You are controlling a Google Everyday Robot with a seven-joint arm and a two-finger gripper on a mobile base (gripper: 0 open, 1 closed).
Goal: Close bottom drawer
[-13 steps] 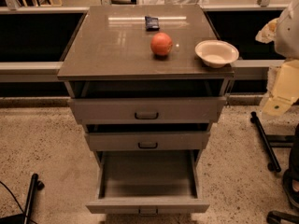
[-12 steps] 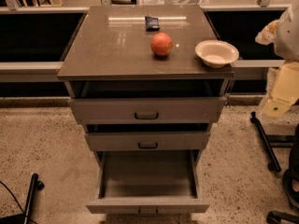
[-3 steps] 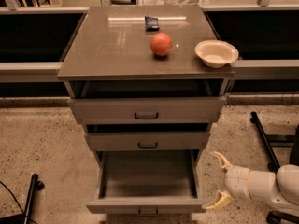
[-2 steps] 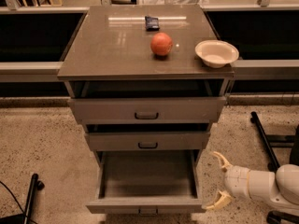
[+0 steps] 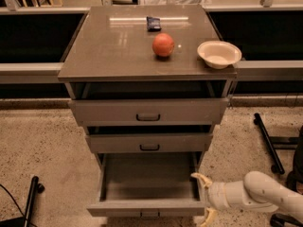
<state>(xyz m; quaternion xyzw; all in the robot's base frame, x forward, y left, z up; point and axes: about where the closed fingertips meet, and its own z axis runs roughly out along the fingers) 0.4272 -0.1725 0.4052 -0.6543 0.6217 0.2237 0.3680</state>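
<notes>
The bottom drawer (image 5: 147,207) is the lowest of the cabinet's three grey drawers. It is pulled far out, its inside is empty, and its small dark handle (image 5: 149,214) is at the lower edge of the view. My gripper (image 5: 204,197) is open, with yellowish fingertips (image 5: 199,177). It is at the drawer's right front corner, reaching in from the right on a white arm (image 5: 258,193). It holds nothing. I cannot tell whether it touches the drawer.
The top drawer (image 5: 148,110) and middle drawer (image 5: 149,142) stand slightly out. On the cabinet top (image 5: 109,51) lie a red-orange ball (image 5: 163,45), a beige bowl (image 5: 219,54) and a dark packet (image 5: 153,23). Black stand legs (image 5: 267,143) are on the right and a black pole (image 5: 31,197) on the left.
The arm came down from the upper right to floor level. Over the last second the gripper moved left and slightly down, up to the bottom drawer's right front corner. The drawer has not moved.
</notes>
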